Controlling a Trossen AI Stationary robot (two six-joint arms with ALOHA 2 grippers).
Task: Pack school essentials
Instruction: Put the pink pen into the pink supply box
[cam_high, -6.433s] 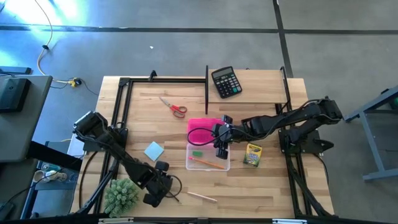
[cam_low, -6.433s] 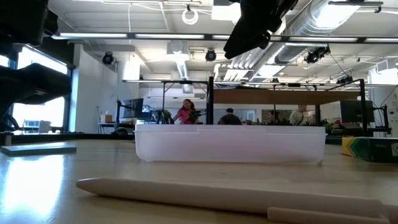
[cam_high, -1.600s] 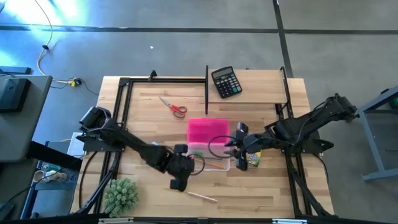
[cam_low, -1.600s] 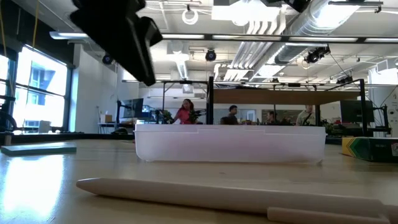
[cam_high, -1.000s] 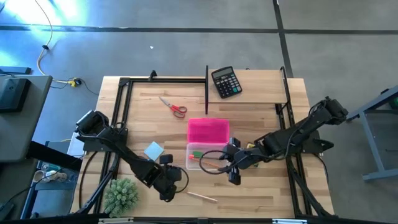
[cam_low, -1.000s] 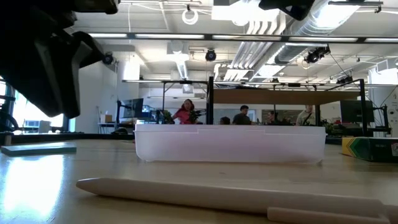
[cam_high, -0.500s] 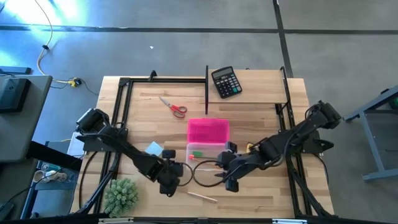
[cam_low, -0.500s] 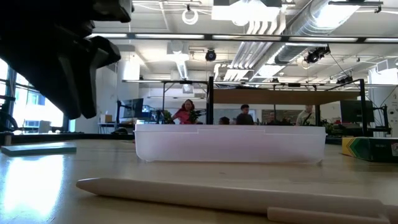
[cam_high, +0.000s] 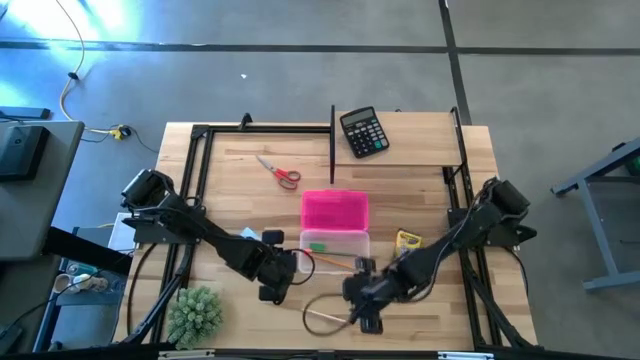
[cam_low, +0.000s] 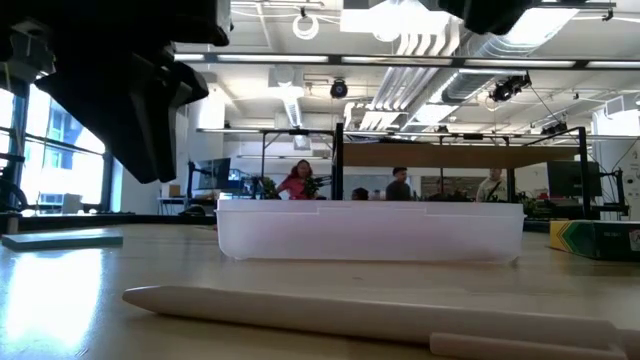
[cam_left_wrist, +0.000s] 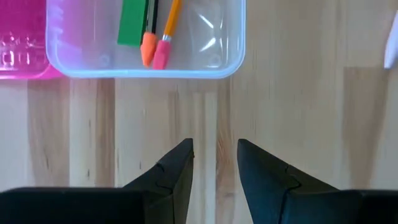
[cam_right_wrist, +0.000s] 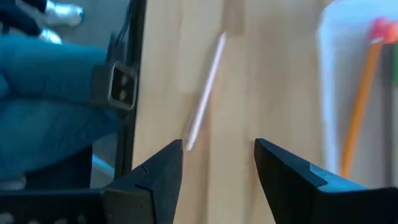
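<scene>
- Counter: wooden, carrying every item below.
- Clear case: pink lid lying open beside it; holds green eraser and two pencils.
- Left pincer: fingers parted, empty, above bare wood just beside the case.
- Right pincer: fingers parted, empty, above the loose pen near the counter's front edge.
- Crayon box: right of the case.
- Scissors: red-handled, behind the lid.

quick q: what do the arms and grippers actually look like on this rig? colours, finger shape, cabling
Both arms are matte black, jointed links with loose dark cables looping near the wrists. The left gripper has two dark, blunt fingers with stepped, angular inner edges. The right gripper has the same dark two-finger build. No markings are legible.
</scene>
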